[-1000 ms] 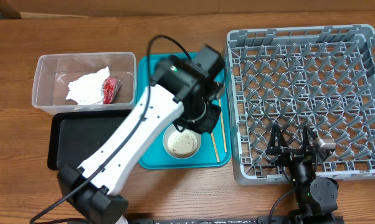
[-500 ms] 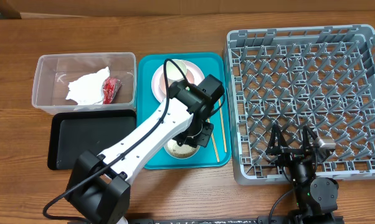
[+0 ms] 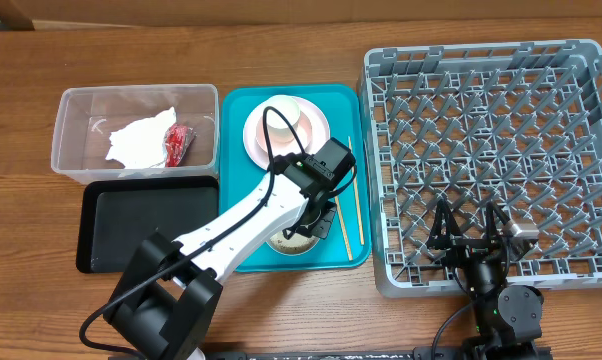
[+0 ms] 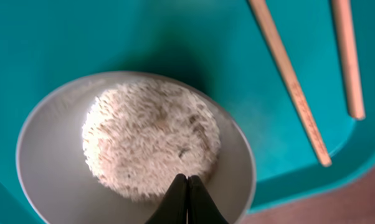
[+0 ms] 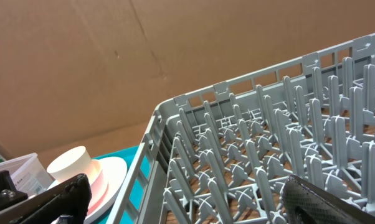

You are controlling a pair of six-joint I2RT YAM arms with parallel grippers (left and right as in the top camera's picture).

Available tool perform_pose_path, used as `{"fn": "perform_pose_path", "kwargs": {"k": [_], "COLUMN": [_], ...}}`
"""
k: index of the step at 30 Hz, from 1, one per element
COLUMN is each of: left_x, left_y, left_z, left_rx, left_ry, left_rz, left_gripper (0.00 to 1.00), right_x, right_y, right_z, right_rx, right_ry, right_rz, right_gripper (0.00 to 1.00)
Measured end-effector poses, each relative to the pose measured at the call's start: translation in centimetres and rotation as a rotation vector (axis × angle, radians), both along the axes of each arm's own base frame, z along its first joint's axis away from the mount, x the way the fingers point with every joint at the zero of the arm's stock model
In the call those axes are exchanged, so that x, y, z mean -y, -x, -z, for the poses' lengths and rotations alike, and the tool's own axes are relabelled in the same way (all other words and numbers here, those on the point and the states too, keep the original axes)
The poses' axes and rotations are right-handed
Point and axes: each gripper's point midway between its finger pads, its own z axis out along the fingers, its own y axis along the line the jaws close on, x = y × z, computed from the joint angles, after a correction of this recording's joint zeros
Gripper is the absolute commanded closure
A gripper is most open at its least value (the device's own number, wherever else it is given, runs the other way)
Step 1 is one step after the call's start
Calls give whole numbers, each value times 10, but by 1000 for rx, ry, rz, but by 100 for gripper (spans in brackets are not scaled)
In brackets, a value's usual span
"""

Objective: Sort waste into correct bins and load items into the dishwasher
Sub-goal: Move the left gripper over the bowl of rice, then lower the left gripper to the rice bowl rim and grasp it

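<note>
The left tool (image 4: 187, 185) is shut tight and holds nothing. Its tips point down at the rice (image 4: 150, 140) in the white bowl (image 4: 41, 155); I cannot tell if they touch it. The bowl sits near the front edge of the teal tray (image 4: 81, 37). A strip of bare teal lies between the bowl and the two chopsticks (image 4: 290, 81), which lie by the tray's right rim.

The right tool (image 3: 468, 222) is wide open, holds nothing, and hangs over the front wall of the grey rack (image 3: 481, 52).

From above, the left arm hides most of the bowl and part of the pink plate (image 3: 256, 130). In the left wrist view the bowl's near edge and the chopstick tops are cut off.
</note>
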Motion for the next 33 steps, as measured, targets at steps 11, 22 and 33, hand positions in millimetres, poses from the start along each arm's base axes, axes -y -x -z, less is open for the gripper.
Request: {"fn": "perform_pose_path", "kwargs": {"k": [11, 22, 33], "left_x": [-20, -27, -42], "left_y": [-11, -21, -22], "left_z": [14, 12, 21], "left_rx": [86, 147, 160], "left_ry": [-93, -139, -183], "left_rz": [-16, -24, -42], "left_gripper": [95, 93, 96], "right_x": [0, 0, 0], "right_y": [0, 0, 0], "right_z": [0, 0, 0], "right_rx": [0, 0, 0], "right_ry": [0, 0, 0], "right_rz": [0, 0, 0], "right_gripper": [0, 0, 0]}}
